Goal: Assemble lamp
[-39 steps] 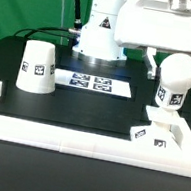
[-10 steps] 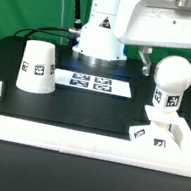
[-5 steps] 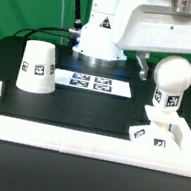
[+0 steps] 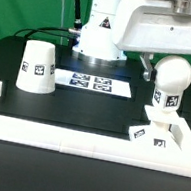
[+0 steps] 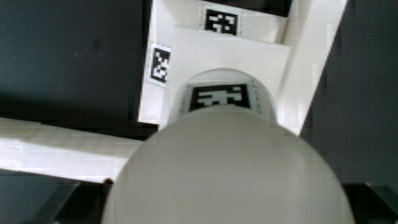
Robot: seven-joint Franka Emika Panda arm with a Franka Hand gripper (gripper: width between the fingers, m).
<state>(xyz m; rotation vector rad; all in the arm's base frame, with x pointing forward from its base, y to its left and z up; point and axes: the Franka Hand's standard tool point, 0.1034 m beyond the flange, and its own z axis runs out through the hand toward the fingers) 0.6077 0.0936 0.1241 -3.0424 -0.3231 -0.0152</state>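
Bulb (image 4: 169,86) upright on base (image 4: 149,135) w/ hand (image 4: 174,75) astride, shade (image 4: 36,67) well apart

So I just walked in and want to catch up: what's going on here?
Lamp assembly is under way. The gripper straddles the bulb, which stands upright on the base by the front rail; whether the fingers are clamped, I cannot tell. The shade sits apart, at the exterior view's left, not yet mounted.

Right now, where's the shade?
The shade stands on the table at the exterior view's left, just beside the marker board's left end, apart from the bulb and base at the right.
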